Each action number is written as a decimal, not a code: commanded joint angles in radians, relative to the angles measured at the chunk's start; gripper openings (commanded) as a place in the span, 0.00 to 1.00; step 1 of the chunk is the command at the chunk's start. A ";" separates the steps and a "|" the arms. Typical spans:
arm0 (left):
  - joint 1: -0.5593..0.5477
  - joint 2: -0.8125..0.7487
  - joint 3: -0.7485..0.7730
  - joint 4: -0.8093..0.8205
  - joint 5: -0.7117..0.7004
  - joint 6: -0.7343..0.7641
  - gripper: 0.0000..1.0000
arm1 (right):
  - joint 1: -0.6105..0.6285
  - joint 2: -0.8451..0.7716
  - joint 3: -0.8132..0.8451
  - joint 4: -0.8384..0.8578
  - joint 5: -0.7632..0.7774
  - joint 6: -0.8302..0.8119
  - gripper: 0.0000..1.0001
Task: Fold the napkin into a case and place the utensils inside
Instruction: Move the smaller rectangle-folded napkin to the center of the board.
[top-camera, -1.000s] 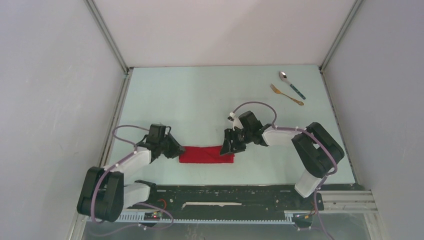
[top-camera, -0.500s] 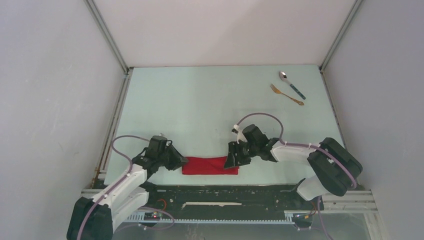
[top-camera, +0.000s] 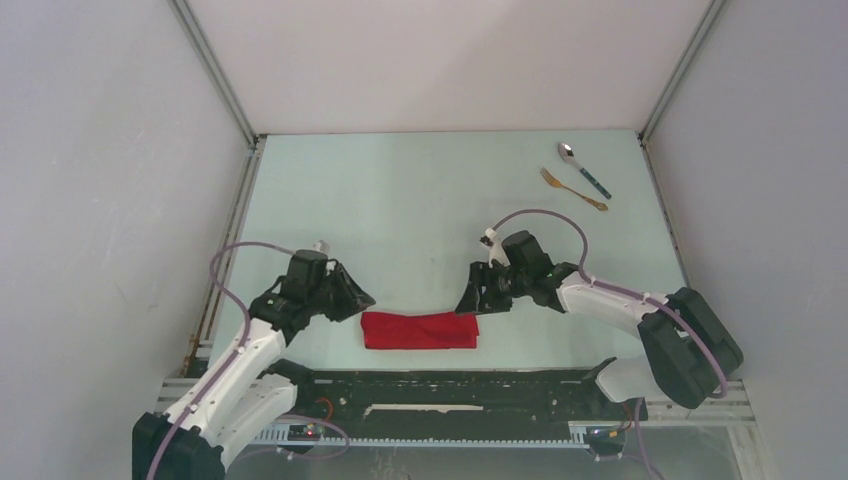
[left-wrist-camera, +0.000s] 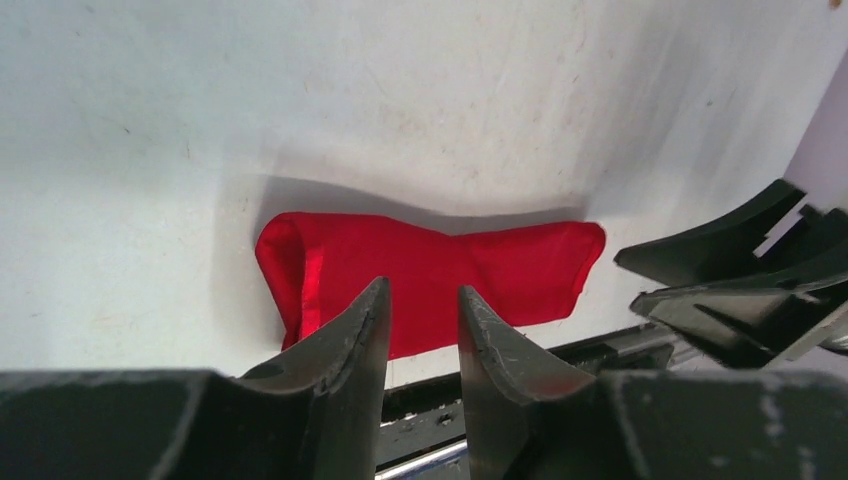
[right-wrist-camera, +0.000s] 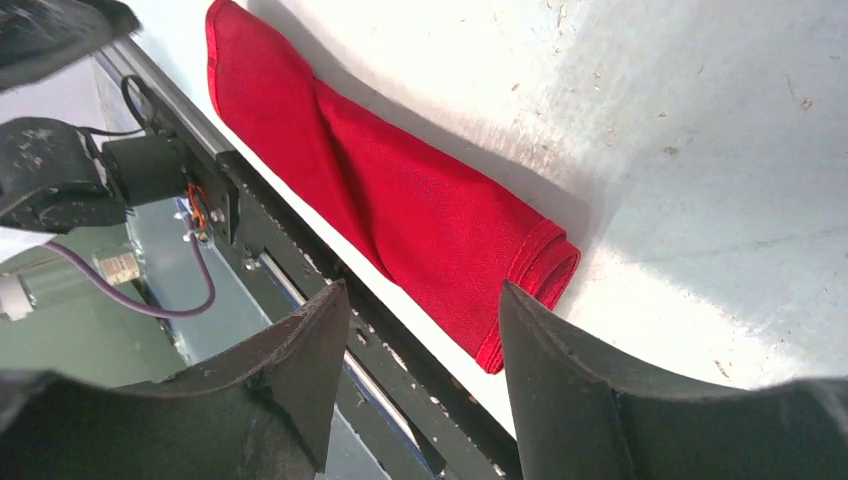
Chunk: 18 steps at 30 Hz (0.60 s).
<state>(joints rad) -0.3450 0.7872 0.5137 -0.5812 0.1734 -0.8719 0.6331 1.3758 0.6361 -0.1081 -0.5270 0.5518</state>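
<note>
The red napkin (top-camera: 420, 330) lies flat as a narrow folded strip, the case, close to the table's near edge. In the left wrist view the napkin (left-wrist-camera: 440, 265) shows a rolled left end. In the right wrist view the napkin (right-wrist-camera: 400, 200) shows layered edges at its right end. My left gripper (top-camera: 357, 298) hovers just off its left end, and there my left gripper (left-wrist-camera: 422, 292) stands open by a narrow gap, nothing in it. Above the strip's right end my right gripper (top-camera: 474, 300) hovers; my right gripper (right-wrist-camera: 422, 292) is open and empty. The utensils, a teal-handled spoon (top-camera: 583, 168) and a gold fork (top-camera: 573, 189), rest far back right.
A black rail (top-camera: 450, 385) runs along the near edge right beside the cloth. Grey enclosure walls close off the left, right and back sides. The right arm's fingers (left-wrist-camera: 740, 280) show at the right of the left wrist view.
The red strip has slid toward the near edge. Both grippers have since drawn up and off its ends, and the left one's jaws have widened.
</note>
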 joint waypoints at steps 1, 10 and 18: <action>-0.008 0.042 -0.044 0.053 0.110 0.031 0.37 | -0.010 -0.006 0.026 0.061 -0.067 0.038 0.65; -0.009 0.121 -0.172 0.121 -0.021 -0.022 0.38 | -0.032 0.157 0.016 0.151 -0.032 0.023 0.64; -0.029 0.071 -0.078 0.020 -0.099 0.030 0.38 | 0.020 0.046 0.046 0.020 0.022 0.027 0.65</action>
<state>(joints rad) -0.3698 0.9237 0.3702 -0.5144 0.1467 -0.8795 0.6228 1.5314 0.6388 -0.0109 -0.5529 0.5858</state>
